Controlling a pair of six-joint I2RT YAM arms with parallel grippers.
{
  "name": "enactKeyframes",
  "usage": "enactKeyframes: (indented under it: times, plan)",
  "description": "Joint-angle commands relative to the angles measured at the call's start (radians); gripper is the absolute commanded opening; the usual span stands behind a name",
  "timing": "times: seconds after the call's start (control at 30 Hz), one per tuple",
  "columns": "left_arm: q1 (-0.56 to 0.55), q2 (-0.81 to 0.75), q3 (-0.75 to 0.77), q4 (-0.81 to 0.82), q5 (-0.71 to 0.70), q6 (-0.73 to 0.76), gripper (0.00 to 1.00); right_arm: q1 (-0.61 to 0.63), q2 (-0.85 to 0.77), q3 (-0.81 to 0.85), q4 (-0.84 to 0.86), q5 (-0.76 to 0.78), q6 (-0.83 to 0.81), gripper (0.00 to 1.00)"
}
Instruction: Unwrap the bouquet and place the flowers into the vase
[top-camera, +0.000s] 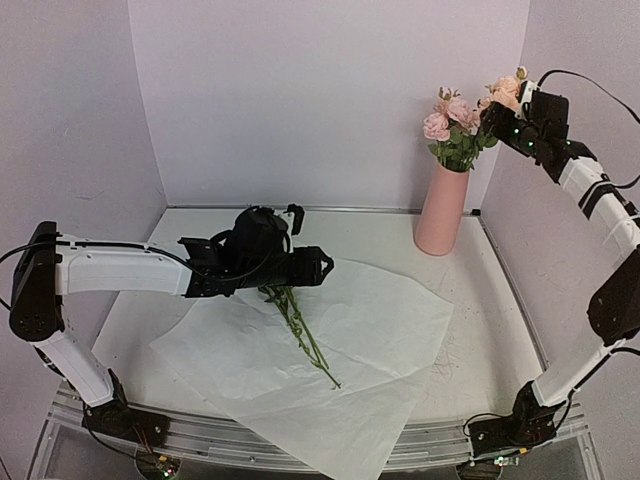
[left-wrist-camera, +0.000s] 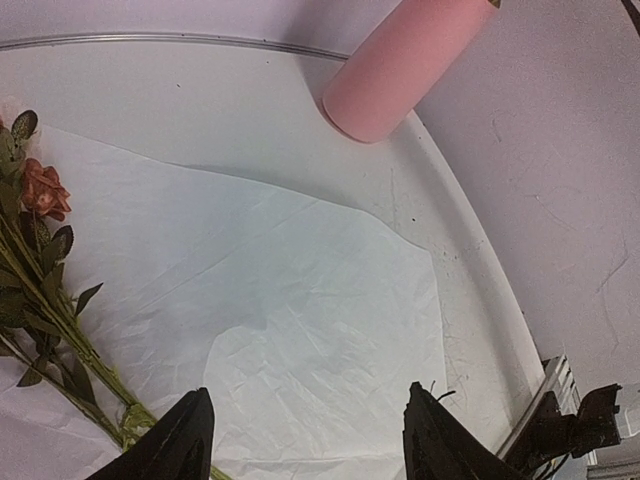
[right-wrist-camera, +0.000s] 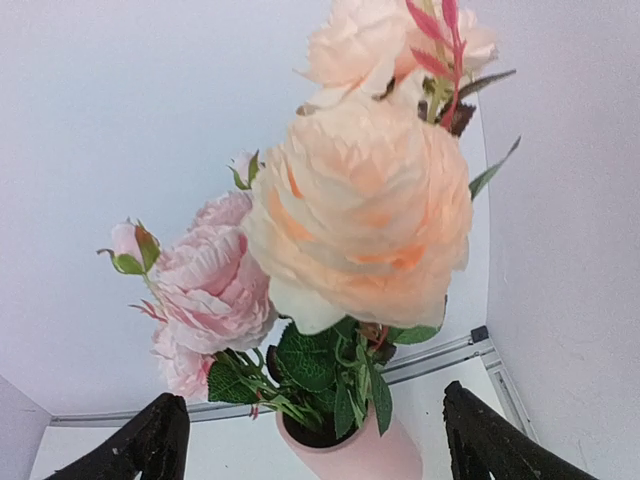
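the right gripper (right-wrist-camera: 312, 398) is held high beside the mouth of the vase (top-camera: 443, 210), its fingers spread wide with nothing pinched between them. a large cream-peach rose (right-wrist-camera: 360, 210) is seen just ahead of it, seated in the vase next to pink roses (right-wrist-camera: 205, 290). the left gripper (left-wrist-camera: 308, 400) is likewise spread and empty, hung low over the opened paper (top-camera: 380, 350), which is laid flat on the table (top-camera: 500, 330). the flowers (top-camera: 300, 325) not yet moved are found on that paper, just beside the left fingers. their heads are hidden under the wrist in the top view, and their thin green stems are trailed toward the near edge, well apart from the vase.

these stems are judged to be light and wiry, stiff enough to be lifted from one point yet easily bent. the cloth heads are soft and would be crushed by a pinch. a hold is best taken on the bare stem below the leaves, somewhat toward the heads, so that the top-heavy end is not left to swing. the paper is thin and probably slippery, and could be caught up with a stem. the vase is tall and slender with a narrow, already crowded mouth, so it could be tipped by a sideways push.
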Motion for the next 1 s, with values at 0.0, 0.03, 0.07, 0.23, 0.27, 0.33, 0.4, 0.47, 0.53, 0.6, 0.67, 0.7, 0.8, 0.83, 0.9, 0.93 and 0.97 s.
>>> enactKeyframes:
  times: [0.0, 0.03, 0.07, 0.23, 0.27, 0.33, 0.4, 0.47, 0.53, 0.6, 0.67, 0.7, 0.8, 0.83, 0.9, 0.93, 0.97]
  plan:
    - [0.005, -0.039, -0.006, -0.007, -0.001, -0.003, 0.66, -0.033, 0.03, 0.095, -0.019, -0.124, 0.028, 0.89]
    - [0.005, -0.041, -0.007, -0.007, -0.003, -0.003, 0.66, -0.038, 0.039, 0.108, -0.021, -0.13, 0.033, 0.89]
    - [0.005, -0.043, -0.007, -0.007, -0.005, -0.003, 0.66, -0.042, 0.049, 0.12, -0.022, -0.132, 0.037, 0.88]
    - [0.005, -0.049, -0.007, -0.008, -0.009, -0.003, 0.66, -0.058, 0.11, 0.174, -0.023, -0.121, 0.048, 0.84]
    - [0.005, -0.05, -0.008, -0.008, -0.01, -0.003, 0.66, -0.058, 0.123, 0.185, -0.024, -0.114, 0.048, 0.84]
    - [0.005, -0.051, -0.009, -0.008, -0.01, -0.003, 0.66, -0.059, 0.144, 0.2, -0.024, -0.101, 0.046, 0.81]
    - [0.005, -0.052, -0.012, -0.008, -0.012, -0.005, 0.66, -0.059, 0.155, 0.206, -0.024, -0.088, 0.045, 0.79]
    - [0.005, -0.053, -0.012, -0.007, -0.014, -0.002, 0.66, -0.059, 0.164, 0.21, -0.023, -0.081, 0.041, 0.76]
    - [0.004, -0.052, -0.01, -0.008, -0.018, -0.001, 0.66, -0.059, 0.178, 0.222, -0.022, -0.084, 0.034, 0.75]
    - [0.005, -0.048, -0.005, -0.007, -0.019, 0.002, 0.66, -0.059, 0.19, 0.235, -0.022, -0.089, 0.032, 0.75]
    - [0.005, -0.044, 0.001, -0.007, -0.019, 0.004, 0.66, -0.059, 0.201, 0.244, -0.019, -0.092, 0.03, 0.73]
    - [0.004, -0.04, 0.004, -0.007, -0.019, 0.005, 0.66, -0.06, 0.206, 0.248, -0.018, -0.092, 0.03, 0.71]
    - [0.005, -0.03, 0.013, -0.008, -0.018, 0.004, 0.66, -0.059, 0.217, 0.254, -0.007, -0.093, 0.031, 0.62]
    - [0.005, -0.028, 0.015, -0.007, -0.019, 0.004, 0.66, -0.059, 0.22, 0.256, -0.001, -0.095, 0.031, 0.58]
    - [0.005, -0.026, 0.018, -0.009, -0.02, 0.009, 0.66, -0.059, 0.234, 0.268, 0.001, -0.096, 0.031, 0.56]
    - [0.005, -0.026, 0.018, -0.011, -0.021, 0.011, 0.66, -0.059, 0.238, 0.275, 0.002, -0.092, 0.03, 0.54]
    - [0.005, -0.028, 0.02, -0.014, -0.028, 0.015, 0.66, -0.06, 0.241, 0.277, 0.003, -0.086, 0.031, 0.51]
